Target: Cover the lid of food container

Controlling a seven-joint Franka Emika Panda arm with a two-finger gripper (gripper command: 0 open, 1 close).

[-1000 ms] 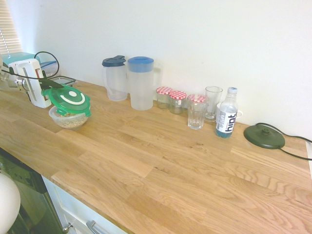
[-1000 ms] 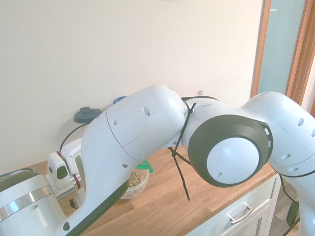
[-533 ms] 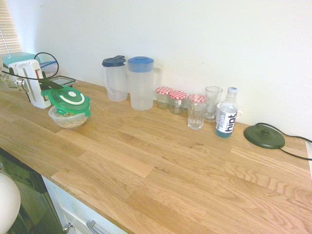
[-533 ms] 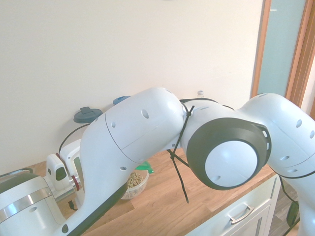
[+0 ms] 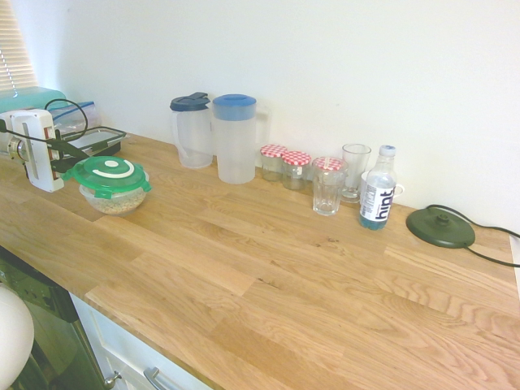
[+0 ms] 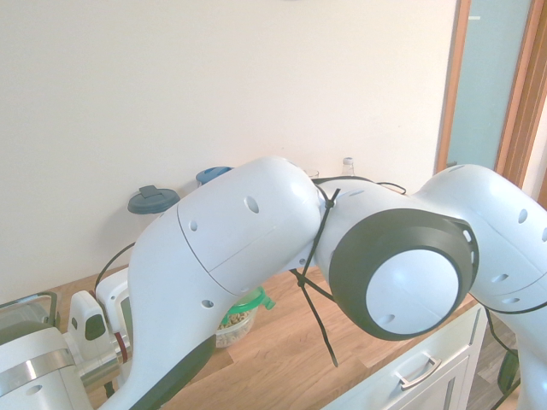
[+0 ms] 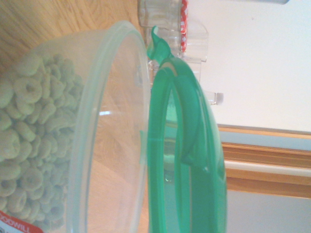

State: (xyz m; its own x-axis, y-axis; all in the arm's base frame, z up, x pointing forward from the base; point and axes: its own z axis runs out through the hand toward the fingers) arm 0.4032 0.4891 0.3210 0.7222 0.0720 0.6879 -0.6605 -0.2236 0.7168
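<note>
Broadly, a long oak-plank worktop (image 5: 268,268) runs along a white wall, with white cabinet fronts below its near edge. In the second exterior view the white arm (image 6: 256,256) fills much of the picture and hides part of the worktop.

Against the wall stand two translucent pitchers, one with a dark blue lid (image 5: 192,130) and a taller one with a lighter blue lid (image 5: 236,138). Further along come a dark green round base with a cable (image 5: 440,227), a water bottle labelled "hint" (image 5: 378,188), two clear drinking glasses (image 5: 328,186), and small jars with red-checked lids (image 5: 296,169).

At the far left, the hand (image 5: 69,154) reaches level toward the food container (image 5: 114,197), a small translucent bowl of ring-shaped cereal. The green lid (image 5: 109,174) lies tilted on top of that bowl, its white ring mark upward. The hand's dark fingers sit just beside the lid's edge; they stand a little apart, but whether they touch it I cannot tell. The wrist view shows the lid's rim against the bowl's rim from close by.
</note>
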